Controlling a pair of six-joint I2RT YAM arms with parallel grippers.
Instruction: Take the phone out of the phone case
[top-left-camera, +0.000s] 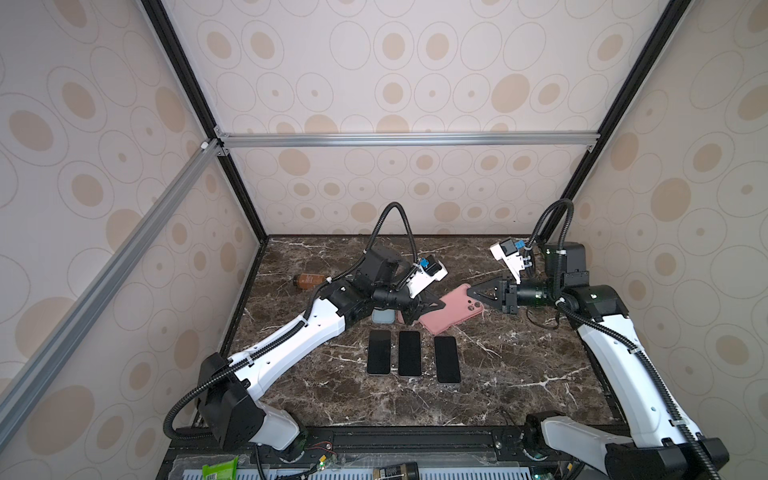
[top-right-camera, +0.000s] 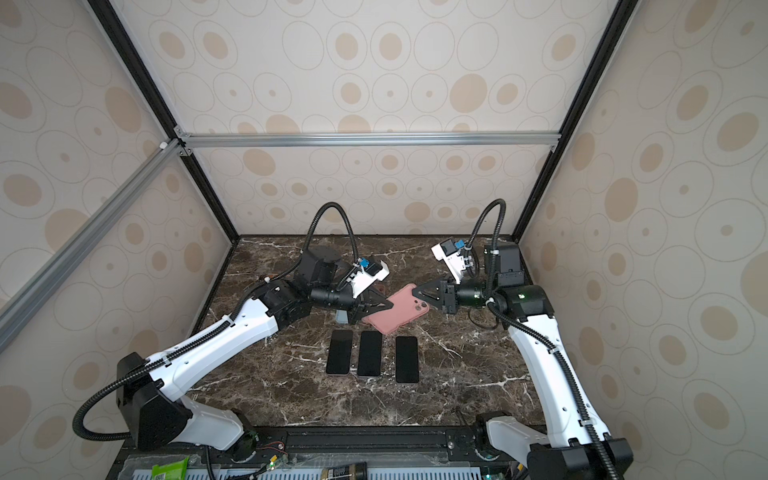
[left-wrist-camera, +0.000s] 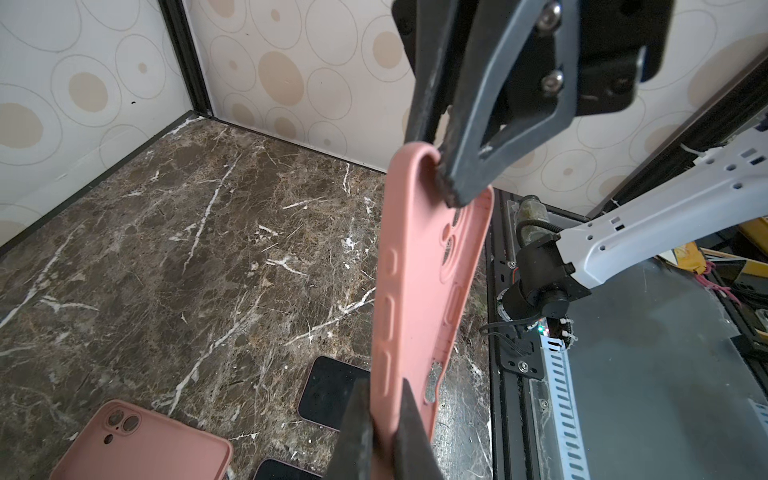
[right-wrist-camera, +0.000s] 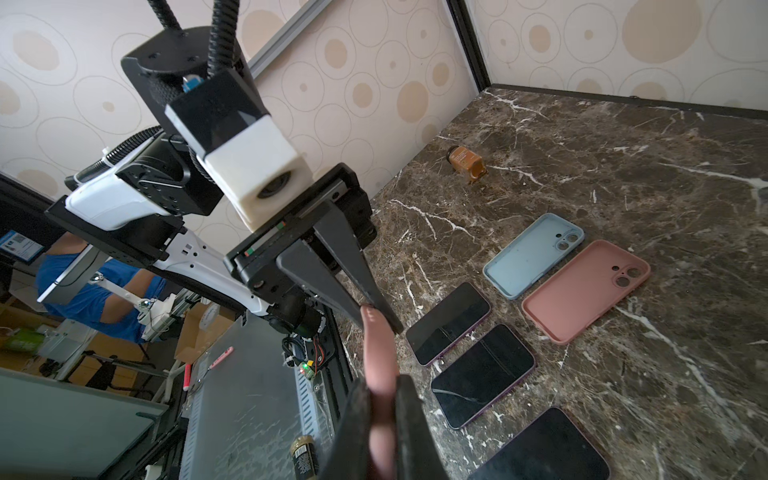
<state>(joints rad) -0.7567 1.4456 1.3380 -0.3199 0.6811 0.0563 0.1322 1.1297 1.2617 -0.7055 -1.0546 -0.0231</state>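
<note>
In both top views your left gripper (top-left-camera: 430, 309) and right gripper (top-left-camera: 478, 294) each pinch one end of the held pink case (top-left-camera: 451, 316), which hangs tilted above the table (top-left-camera: 519, 365). The three phones (top-left-camera: 409, 353) lie screen up in a row just in front of it, apart from every case. From the other eye (top-right-camera: 399, 313) the case reads the same, hollow side showing.

In the left wrist view the left gripper (left-wrist-camera: 382, 415) is clamped on the near end and the right gripper (left-wrist-camera: 436, 166) bites the far rim. The wall bows and the floor shows through the camera cutout, so judge this case empty.

In the right wrist view the right gripper (right-wrist-camera: 382, 415) is closed on the case's edge, opposite the left gripper (right-wrist-camera: 378, 320). The blue case (right-wrist-camera: 532, 255) and second pink case (right-wrist-camera: 586, 291) lie hollow side up, nothing in them.

The extraction looks done. Don't pull the ends apart; soft silicone will stretch and snap free. Let one gripper release first, then lower the case beside the other two, clear of the screens.
</note>
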